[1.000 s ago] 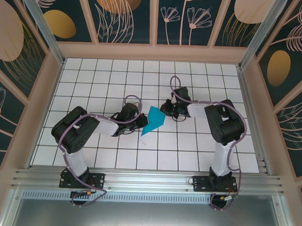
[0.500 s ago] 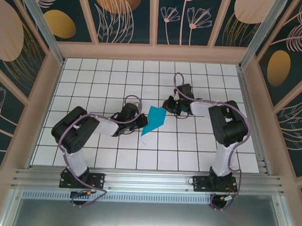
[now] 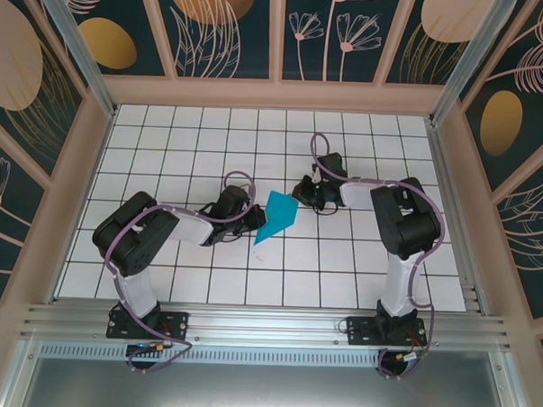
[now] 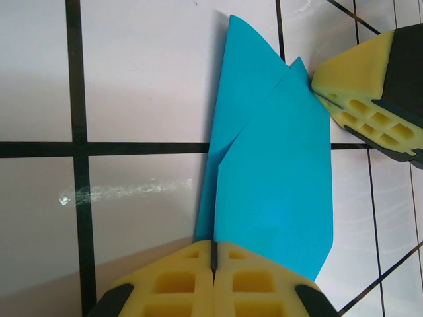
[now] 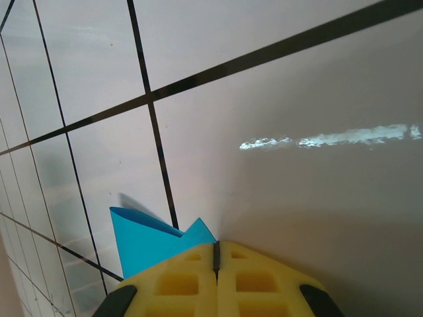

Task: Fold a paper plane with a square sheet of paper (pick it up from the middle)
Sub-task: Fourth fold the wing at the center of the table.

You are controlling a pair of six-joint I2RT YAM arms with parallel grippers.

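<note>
The cyan-blue sheet of paper (image 3: 277, 215) lies folded into a narrow, pointed, layered shape in the middle of the tiled table. My left gripper (image 3: 253, 223) is at its near-left end. In the left wrist view the paper (image 4: 271, 178) has its crease running straight into the closed slit of my left gripper (image 4: 213, 246), which is shut on it. My right gripper (image 3: 301, 196) is shut at the far-right corner. In the right wrist view the paper (image 5: 142, 241) pokes out left of my right gripper (image 5: 216, 246), its corner touching the tips. Whether that corner is pinched is unclear.
The white tiled table (image 3: 166, 145) is walled by patterned panels on three sides, with a metal rail (image 3: 266, 325) along the near edge. Both arms reach inward toward the middle, their elbows out to the sides.
The right arm's wrist and forearm have shifted slightly toward the back, with its gripper staying at the paper's corner. The paper and the left arm have barely moved.
</note>
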